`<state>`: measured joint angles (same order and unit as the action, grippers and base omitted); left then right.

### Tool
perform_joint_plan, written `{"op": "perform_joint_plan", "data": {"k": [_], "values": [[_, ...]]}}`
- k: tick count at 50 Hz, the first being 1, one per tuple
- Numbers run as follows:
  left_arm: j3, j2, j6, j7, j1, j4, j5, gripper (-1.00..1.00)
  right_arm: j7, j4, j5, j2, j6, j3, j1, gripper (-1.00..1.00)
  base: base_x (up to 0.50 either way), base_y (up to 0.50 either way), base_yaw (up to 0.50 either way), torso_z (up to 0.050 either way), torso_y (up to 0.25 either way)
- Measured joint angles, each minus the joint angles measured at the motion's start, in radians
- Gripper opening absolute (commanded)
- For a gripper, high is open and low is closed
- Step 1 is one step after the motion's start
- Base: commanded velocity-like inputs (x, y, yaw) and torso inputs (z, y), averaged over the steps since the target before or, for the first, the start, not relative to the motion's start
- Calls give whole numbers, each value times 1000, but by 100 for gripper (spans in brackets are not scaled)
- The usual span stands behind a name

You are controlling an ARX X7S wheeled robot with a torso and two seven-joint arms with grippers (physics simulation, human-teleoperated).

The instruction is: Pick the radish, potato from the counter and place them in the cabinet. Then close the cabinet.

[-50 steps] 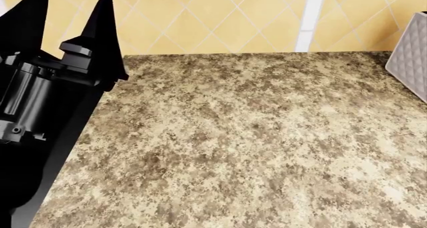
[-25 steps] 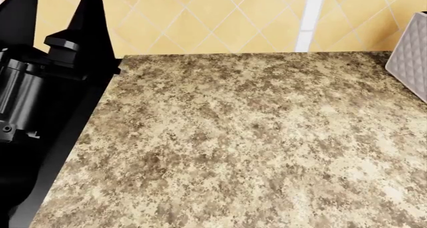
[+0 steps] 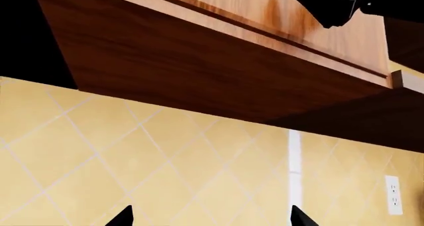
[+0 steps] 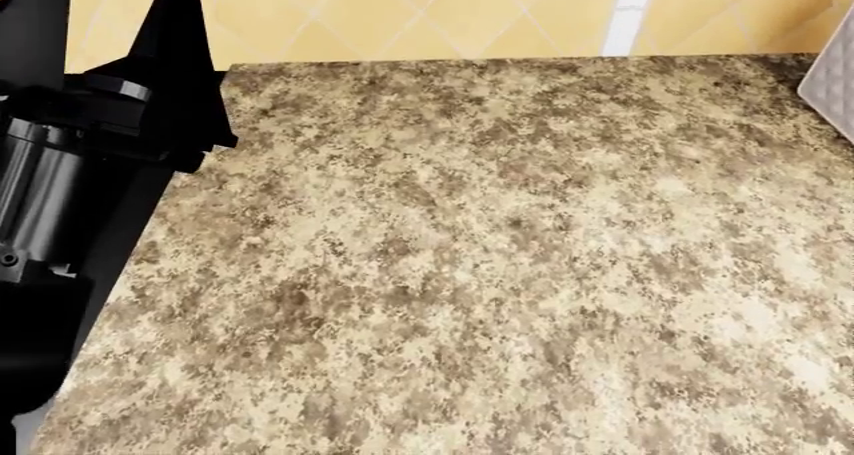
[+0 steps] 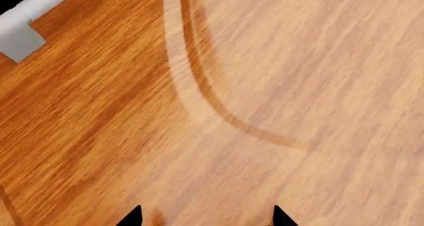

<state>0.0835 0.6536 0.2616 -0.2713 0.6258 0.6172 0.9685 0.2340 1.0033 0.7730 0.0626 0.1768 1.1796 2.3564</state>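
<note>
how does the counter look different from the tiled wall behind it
The counter is speckled beige-and-brown stone, lying flat; the tiled wall is plain yellow, standing upright behind it. The counter has no seams; the wall carries pale diagonal grout lines and one white vertical strip. Both are warm-toned and bare here.

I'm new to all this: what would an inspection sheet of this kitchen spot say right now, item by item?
Surface: speckled counter, the stretch in the head view bare.
Job's things: radish and potato nothing seen; wooden cabinet overhead, its door panel fills the right wrist view, with a pale handle at one corner.
Clutter: a white quilted object at the counter's right edge.
Grippers: left gripper raised at the counter's left, open and empty; right gripper close to the door, tips apart.
Cables: nothing seen.
Surroundings: yellow diamond-tiled wall with a wall outlet.
</note>
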Motion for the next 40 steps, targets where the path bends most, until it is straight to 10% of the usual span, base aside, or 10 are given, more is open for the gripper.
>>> {"op": "perform_joint_plan", "data": {"k": [14, 40], "values": [[1, 1, -5, 4, -4, 3, 1, 100, 4, -19, -5, 1, 0, -53, 0, 100, 0, 0, 0, 0, -56], [-9, 6, -9, 5, -3, 1, 28, 100, -15, -135, 109, 53, 217, 10, -23, 100, 0, 0, 0, 0, 237]]}}
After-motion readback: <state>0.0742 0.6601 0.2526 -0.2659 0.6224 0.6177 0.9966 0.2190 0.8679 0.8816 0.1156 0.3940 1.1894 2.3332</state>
